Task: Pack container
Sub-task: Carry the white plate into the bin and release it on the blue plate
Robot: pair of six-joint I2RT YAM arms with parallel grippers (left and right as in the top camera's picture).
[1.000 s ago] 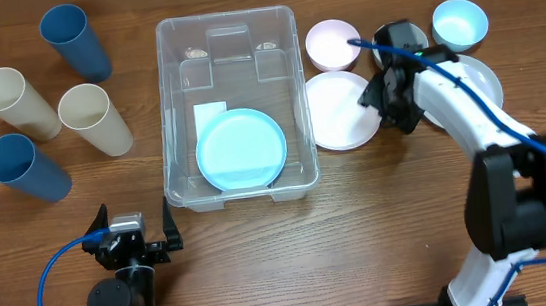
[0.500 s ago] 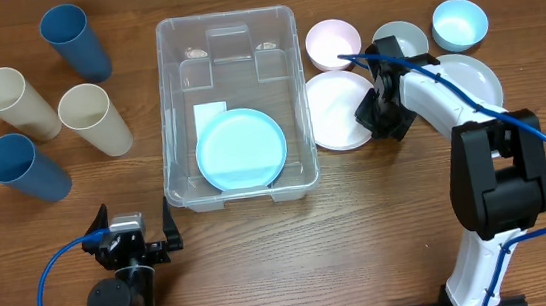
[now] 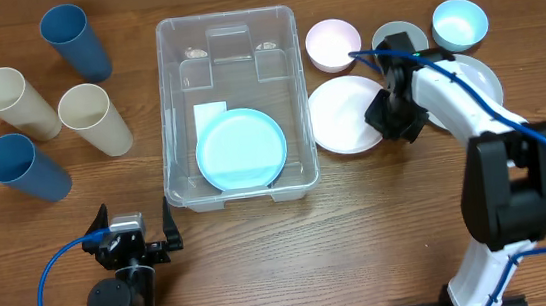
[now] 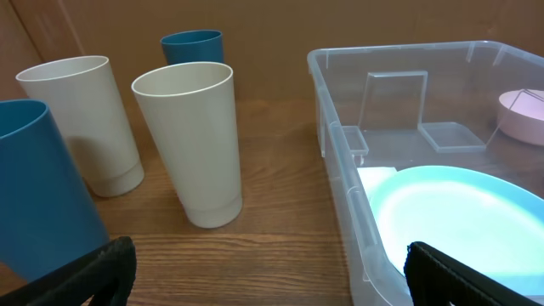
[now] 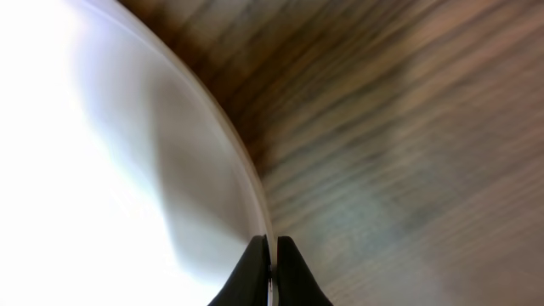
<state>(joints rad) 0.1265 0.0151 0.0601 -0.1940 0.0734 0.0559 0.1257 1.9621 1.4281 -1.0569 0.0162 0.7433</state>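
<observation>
The container [image 3: 225, 18], a large clear bin, stands mid-table with a light blue plate [image 3: 240, 148] lying inside it. To its right is a white plate [image 3: 342, 114]. My right gripper [image 3: 391, 118] is shut on that plate's right rim. In the right wrist view the closed fingertips [image 5: 270, 255] pinch the thin edge of the white plate [image 5: 102, 153] over the wood. My left gripper [image 3: 136, 220] rests open near the front edge, left of the container's near corner. In the left wrist view the gripper [image 4: 268, 274] holds nothing, with the container wall [image 4: 340, 144] and the blue plate [image 4: 459, 212] ahead.
Two cream cups [image 3: 94, 118] [image 3: 17, 102] and two blue cups [image 3: 74, 41] [image 3: 25, 168] stand at the left. Behind the white plate are a pink bowl [image 3: 332, 44], a grey bowl [image 3: 397, 36] and a light blue bowl [image 3: 459, 22]. Another plate [image 3: 482, 78] lies under the right arm.
My right gripper went from open to shut, closing on the white plate's right rim. The plate has shifted slightly to the right. The left arm has not moved.
</observation>
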